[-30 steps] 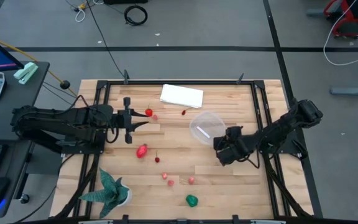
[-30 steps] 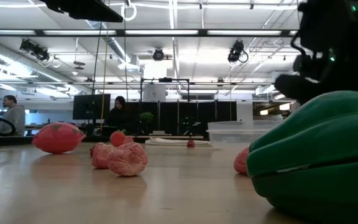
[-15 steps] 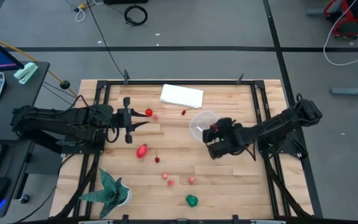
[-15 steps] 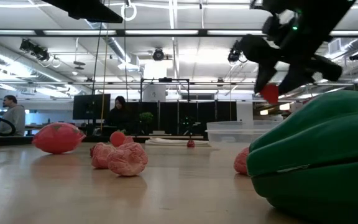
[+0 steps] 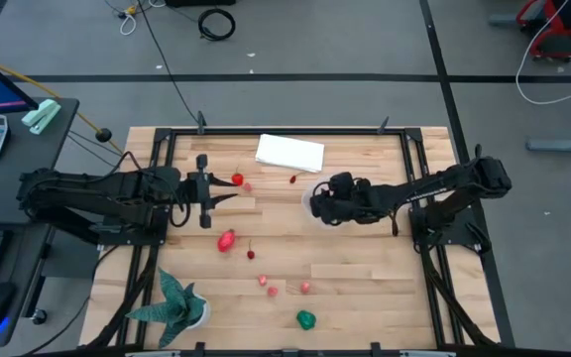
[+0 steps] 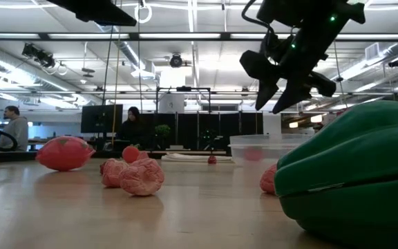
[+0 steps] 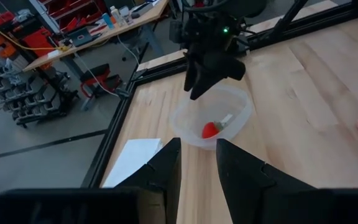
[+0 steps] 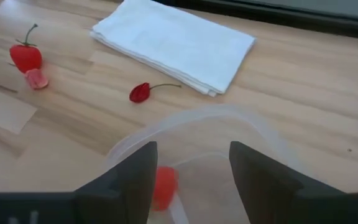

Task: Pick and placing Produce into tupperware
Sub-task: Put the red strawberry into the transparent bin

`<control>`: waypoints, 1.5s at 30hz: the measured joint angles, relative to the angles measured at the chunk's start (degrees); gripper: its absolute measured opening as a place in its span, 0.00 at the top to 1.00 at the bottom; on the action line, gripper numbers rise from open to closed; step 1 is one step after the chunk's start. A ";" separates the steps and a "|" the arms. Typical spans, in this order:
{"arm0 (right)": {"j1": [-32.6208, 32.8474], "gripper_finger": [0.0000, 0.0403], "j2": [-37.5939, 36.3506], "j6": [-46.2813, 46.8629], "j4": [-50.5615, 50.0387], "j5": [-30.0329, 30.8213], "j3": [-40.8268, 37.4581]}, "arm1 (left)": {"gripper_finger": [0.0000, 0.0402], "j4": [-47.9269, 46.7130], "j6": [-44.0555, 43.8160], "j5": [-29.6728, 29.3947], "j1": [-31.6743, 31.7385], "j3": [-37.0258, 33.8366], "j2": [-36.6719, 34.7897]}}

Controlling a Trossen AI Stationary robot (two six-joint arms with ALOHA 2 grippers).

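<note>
Right hand (image 5: 317, 205): released, empty, directly over tub (image 7: 211, 116); red fruit (image 7: 210, 129) inside, below fingers. Left hand (image 5: 228, 196): state unclear.

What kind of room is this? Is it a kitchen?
No, it looks like a robot lab or workshop. A wooden table sits in a metal frame, long ceiling lights run overhead, and people sit at dark monitors in the background.

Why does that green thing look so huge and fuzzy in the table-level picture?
In the low view the green toy sits almost against the lens, so it looms large and soft-edged; bright ceiling lights leave the right end effector a dark silhouette. In the high view the same green piece is tiny and sharp.
</note>
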 joint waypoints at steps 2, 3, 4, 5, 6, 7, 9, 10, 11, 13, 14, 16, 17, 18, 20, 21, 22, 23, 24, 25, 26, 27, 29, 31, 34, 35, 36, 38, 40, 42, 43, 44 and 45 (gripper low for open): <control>-0.15 0.47 0.00 -0.54 0.02 -0.01 0.01 | 0.73 0.00 0.41 -0.24 0.28 0.00 0.00; -0.12 0.47 0.00 -0.58 0.02 -0.03 0.02 | 0.73 0.01 1.20 -0.29 0.74 0.00 -0.01; -0.12 0.47 0.00 -0.64 0.01 -0.01 0.02 | 0.73 0.00 1.71 -0.33 1.24 0.00 0.00; -0.12 0.47 0.00 -0.77 0.02 -0.04 0.02 | 0.73 0.00 2.28 -0.35 1.94 0.00 0.00; -0.10 0.47 0.00 -1.07 0.02 -0.04 0.02 | 0.73 0.02 2.66 -0.37 2.80 0.00 -0.01; -0.08 0.47 0.00 -1.75 0.02 -0.04 0.02 | 0.73 0.02 2.68 -0.37 3.83 0.00 0.02; -0.08 0.48 0.00 -3.10 0.04 -0.05 0.04 | 0.73 0.04 1.69 -0.37 5.89 0.02 0.81; -0.08 0.48 0.00 -3.57 0.06 -0.05 0.04 | 0.73 -0.33 1.13 -0.37 6.83 0.00 1.19; -0.08 0.48 0.00 -4.18 0.15 -0.04 0.04 | 0.72 -0.85 0.17 -0.37 7.79 -0.02 1.61; -0.25 0.48 -0.01 -6.34 0.53 0.05 0.05 | 0.70 -0.91 -1.92 -0.40 9.51 0.00 3.31; -0.49 0.48 -0.02 -7.93 0.76 0.23 0.07 | 0.68 -1.17 -3.11 -0.39 10.30 0.02 4.27; -1.29 0.48 -0.02 -11.16 1.39 0.86 0.07 | 0.63 -2.00 -5.65 -0.34 11.95 -0.02 6.38; -1.92 0.48 -0.02 -12.73 1.95 0.98 0.07 | 0.61 -1.53 -7.31 -0.33 12.63 -0.01 7.72; -2.63 0.48 -0.02 -14.35 2.58 0.98 0.07 | 0.58 -1.36 -9.14 -0.37 13.32 0.00 9.02; -4.31 0.48 -0.04 -17.47 3.30 0.97 0.50 | 0.54 -0.83 -12.62 -0.41 14.80 -0.02 11.75; -5.13 0.49 -0.02 -18.81 3.29 0.95 1.16 | 0.52 0.36 -14.37 -0.39 15.36 -0.02 13.26; -5.98 0.49 -0.02 -20.12 3.36 0.90 1.98 | 0.50 1.28 -16.34 -0.34 16.01 0.00 14.78; -6.76 0.49 -0.04 -21.41 3.45 0.73 3.00 | 0.48 1.87 -18.38 -0.37 16.74 -0.02 16.18; -7.43 0.49 -0.04 -22.66 3.47 0.52 4.03 | 0.47 3.10 -20.49 -0.30 17.39 -0.02 17.69; -7.91 0.49 -0.04 -23.98 3.43 0.51 5.09 | 0.46 4.50 -22.39 -0.37 18.02 0.00 19.06; -8.29 0.49 -0.04 -25.47 3.31 0.52 6.27 | 0.45 5.32 -24.02 -0.38 18.76 0.00 20.36; -8.56 0.49 -0.04 -27.14 3.40 0.50 7.59 | 0.44 6.49 -25.11 -0.40 19.50 0.00 21.63; -8.80 0.50 -0.09 -30.12 3.61 0.44 9.93 | 0.44 7.74 -27.06 -0.34 21.09 0.00 23.84; -8.71 0.50 -0.09 -32.50 3.30 0.43 11.83 | 0.44 8.80 -28.95 -0.38 22.82 0.00 25.92; -8.16 0.50 -0.11 -35.80 3.28 0.47 13.77 | 0.45 8.83 -31.92 -0.57 25.05 0.00 28.87; -8.12 0.50 -0.09 -37.10 3.20 0.35 14.25 | 0.46 8.78 -32.87 -0.58 25.66 0.00 29.91; -8.10 0.50 -0.09 -38.53 3.14 0.22 14.65 | 0.46 8.75 -33.46 -0.57 26.23 0.00 31.01; -8.16 0.50 -0.09 -41.16 3.21 0.21 15.56 | 0.47 8.93 -34.75 -0.56 27.31 0.00 33.06; -8.56 0.50 -0.09 -43.13 3.21 0.34 16.18 | 0.47 8.94 -36.02 -0.53 28.36 0.02 34.94; -8.86 0.50 -0.09 -44.50 3.24 0.36 16.47 | 0.47 9.42 -36.62 -0.55 29.27 0.00 36.71; -9.07 0.50 -0.09 -45.05 3.27 0.38 16.48 | 0.47 9.42 -37.22 -0.56 29.80 0.00 37.38; -9.22 0.50 -0.09 -45.61 3.19 0.36 16.48 | 0.47 9.59 -37.65 -0.56 30.34 0.00 38.13; -9.45 0.50 -0.09 -46.15 3.14 0.35 16.48 | 0.47 9.82 -37.97 -0.55 30.82 0.01 38.80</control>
